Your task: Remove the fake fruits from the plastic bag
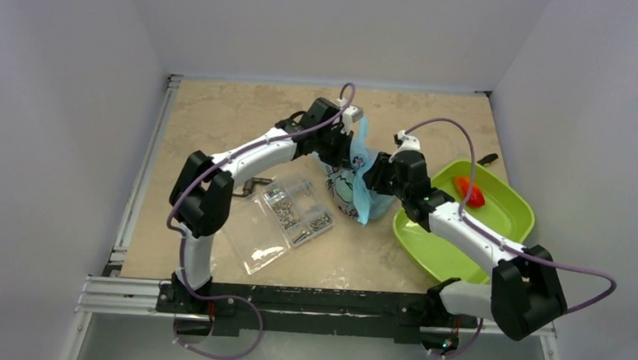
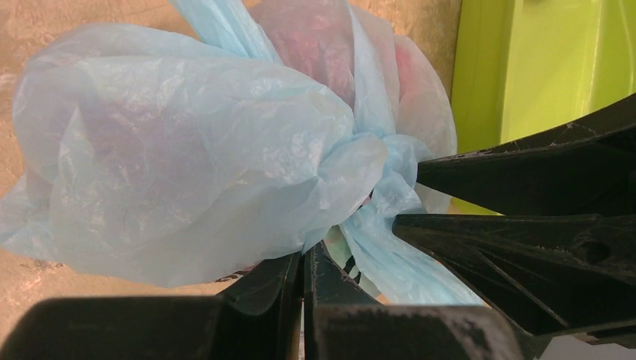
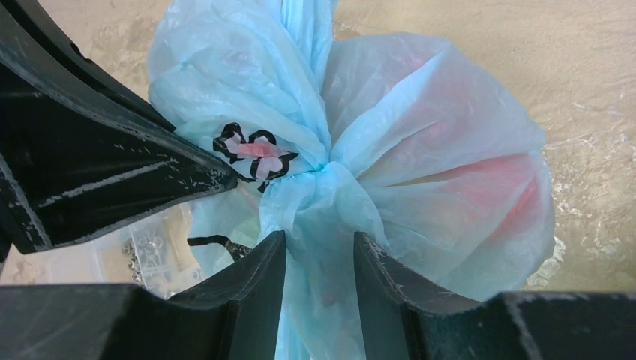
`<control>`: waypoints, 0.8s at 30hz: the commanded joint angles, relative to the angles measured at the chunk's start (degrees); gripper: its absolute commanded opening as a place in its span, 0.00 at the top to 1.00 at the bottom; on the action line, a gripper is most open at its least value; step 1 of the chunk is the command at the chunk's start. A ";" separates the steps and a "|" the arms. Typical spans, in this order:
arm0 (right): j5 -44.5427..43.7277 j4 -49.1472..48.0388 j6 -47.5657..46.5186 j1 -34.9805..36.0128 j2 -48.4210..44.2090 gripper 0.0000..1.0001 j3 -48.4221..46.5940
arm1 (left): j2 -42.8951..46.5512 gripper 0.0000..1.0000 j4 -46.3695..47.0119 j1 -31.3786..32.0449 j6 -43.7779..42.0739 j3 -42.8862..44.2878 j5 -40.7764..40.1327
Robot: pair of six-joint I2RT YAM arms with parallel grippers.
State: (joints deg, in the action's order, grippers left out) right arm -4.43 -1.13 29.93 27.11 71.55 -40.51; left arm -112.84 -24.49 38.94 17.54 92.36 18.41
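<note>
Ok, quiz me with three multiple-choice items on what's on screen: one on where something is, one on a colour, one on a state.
1. Where does the loose red fruit lie? A in the lime-green tray; B in the clear box; C on the bare table.
2. What colour is the plastic bag? A yellow; B light blue; C black.
3. How is the left claw? A wide open over the tray; B shut on nothing; C shut on the plastic bag.
Answers: 1 A, the red piece sits on the tray's green floor. 2 B, both wrist views show pale blue film. 3 C, its fingers meet on a fold of the bag.
</note>
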 commanded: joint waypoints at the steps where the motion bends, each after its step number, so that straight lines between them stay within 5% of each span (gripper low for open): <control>1: -0.64 -4.72 0.28 0.15 0.23 0.65 -0.57 | 2.13 1.00 3.83 -1.96 4.25 0.10 4.75; 11: 1.04 -8.54 1.81 0.20 6.06 0.62 -4.19 | 1.83 1.00 4.95 -3.23 5.98 -0.25 6.96; 19: 0.00 -8.17 1.03 0.16 2.60 0.99 -2.05 | 2.05 1.00 6.46 -7.66 10.02 -0.76 9.06; 24: -3.73 -6.72 1.38 0.17 -4.57 1.00 3.14 | 2.43 1.00 7.72 -13.00 13.40 -2.50 9.21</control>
State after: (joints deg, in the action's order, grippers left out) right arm -4.03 -7.64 31.24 27.18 73.17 -40.82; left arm -112.84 -20.34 30.72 26.83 91.20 26.68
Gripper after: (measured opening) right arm 0.005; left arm 0.009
